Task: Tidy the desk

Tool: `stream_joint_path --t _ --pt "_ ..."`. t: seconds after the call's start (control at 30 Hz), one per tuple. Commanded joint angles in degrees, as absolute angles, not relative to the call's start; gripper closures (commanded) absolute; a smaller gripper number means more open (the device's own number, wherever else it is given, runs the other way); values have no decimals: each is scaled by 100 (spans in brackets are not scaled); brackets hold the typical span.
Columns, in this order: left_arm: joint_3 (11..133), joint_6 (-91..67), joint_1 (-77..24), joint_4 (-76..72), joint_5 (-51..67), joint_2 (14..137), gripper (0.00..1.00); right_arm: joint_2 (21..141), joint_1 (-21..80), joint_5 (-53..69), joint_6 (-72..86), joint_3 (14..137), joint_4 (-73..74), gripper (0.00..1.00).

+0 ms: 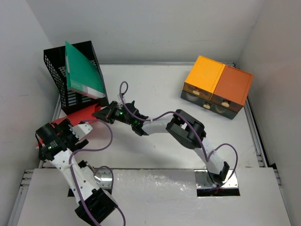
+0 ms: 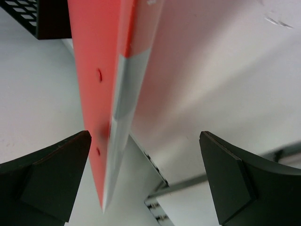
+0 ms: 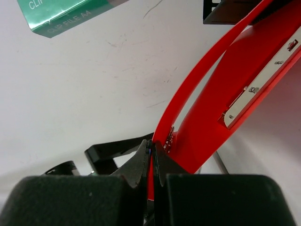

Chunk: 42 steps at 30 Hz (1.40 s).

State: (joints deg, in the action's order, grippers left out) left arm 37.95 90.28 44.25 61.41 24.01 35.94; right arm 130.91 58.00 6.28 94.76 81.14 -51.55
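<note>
A red clip folder (image 1: 78,116) lies partly lifted at the left of the white desk (image 1: 160,94), just in front of the black mesh rack (image 1: 70,77). My right gripper (image 1: 101,114) is shut on the folder's thin cover (image 3: 207,89), pinching its edge between the fingertips (image 3: 153,157); the cover curves upward and the folder's metal clip bar (image 3: 263,77) shows inside. My left gripper (image 1: 75,133) is open at the folder's near-left corner. In the left wrist view the red folder's edge (image 2: 101,94) hangs between the wide-apart fingers (image 2: 51,181), close to the left one and touching neither.
A green clip file (image 1: 82,70) leans in the black mesh rack; its lower corner (image 3: 61,16) shows above the right wrist. An orange-topped drawer unit (image 1: 217,84) stands at the back right. The desk's metal rim (image 2: 188,181) runs just beyond the left gripper.
</note>
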Motion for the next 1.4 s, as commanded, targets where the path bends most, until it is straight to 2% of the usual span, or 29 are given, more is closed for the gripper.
stream_joint_path --t 0.0,0.13,0.23,0.27,0.3,0.33,0.4,0.43,0.5,0.6,0.63,0.67,0.7,1.0,1.17,1.37 --pt "3455 9098 4439 4836 2812 3630 0 13025 5827 396 9369 8446 -5256 100" --pt "3042 8359 4403 3439 2672 3831 0 13078 5836 413 9360 8508 -5177 100" --pt "2734 8446 4324 2972 2663 3937 12 13078 5836 404 9360 8508 -5142 100" --pt "2664 8403 4289 2797 2672 3955 30 13078 5845 404 9360 8508 -5142 100" --pt "2585 8341 4272 2734 2689 3972 40 13078 5853 404 9369 8482 -5142 100" --pt "2575 8315 4271 2803 2742 4034 55 13061 5854 404 9360 8464 -5142 100" --pt "2636 8411 4263 3022 2812 4078 69 13017 5871 404 9343 8411 -5142 100" --pt "2645 8446 4263 3206 2830 4104 85 13008 5862 404 9343 8385 -5142 100" --pt "2672 8464 4263 3339 2813 4078 100 12982 5862 404 9351 8324 -5185 100" --pt "2925 8543 4263 3857 2751 4052 100 12938 5845 466 9352 8218 -5325 100" --pt "3005 8543 4263 4189 2751 4060 100 12920 5836 509 9325 8192 -5370 94" --pt "3110 8560 4271 4358 2751 4052 100 12894 5827 649 9212 8131 -5440 69" --pt "3303 8561 4271 4516 2751 4052 100 12772 5801 694 9159 8043 -5475 57" --pt "4858 7674 4280 6002 3102 4139 100 11339 5520 641 7648 6470 -5731 13" --pt "5457 6786 4280 6055 2962 4245 100 10460 5467 519 6006 5881 -5231 12" --pt "6072 6118 4280 6222 2821 4403 100 9415 5467 -342 4301 5291 -4484 12"
